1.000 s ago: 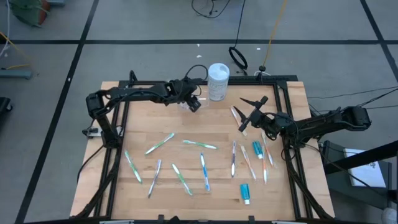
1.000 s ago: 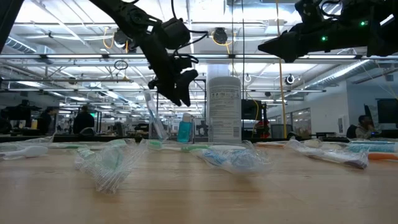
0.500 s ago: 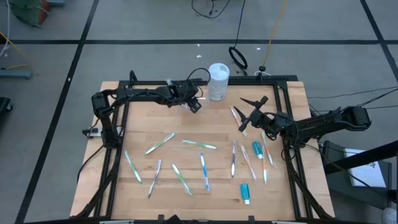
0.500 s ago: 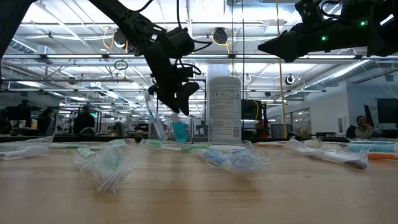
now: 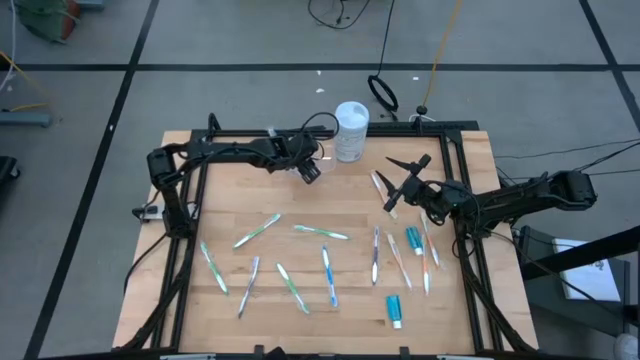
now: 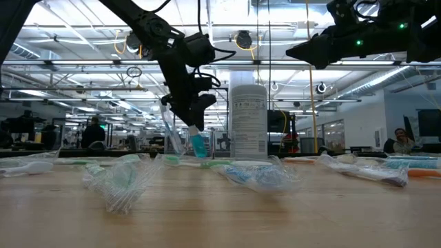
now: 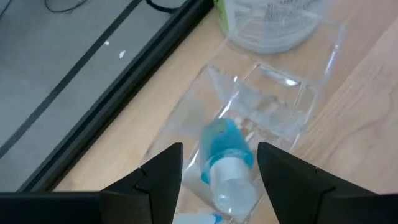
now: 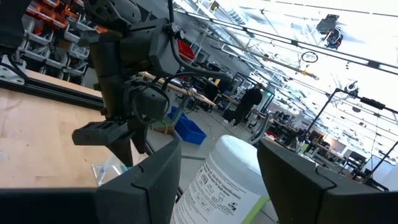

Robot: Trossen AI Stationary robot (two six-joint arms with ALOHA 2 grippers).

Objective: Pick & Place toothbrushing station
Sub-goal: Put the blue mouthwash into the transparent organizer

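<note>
Both arms are matte black, built of slim jointed segments with thin black cables looping along them. The left end effector [image 5: 311,171] carries a small white patch; the right end effector [image 5: 392,197] ends in flat, tapered black fingers [image 8: 149,180].

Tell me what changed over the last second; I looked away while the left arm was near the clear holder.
The left gripper came down beside the white tub, over the toothbrushing station, its open fingers now on either side of the small blue tube standing in it. It has not closed. The right gripper stayed open above the table, and the toothbrushes lie as before.
</note>
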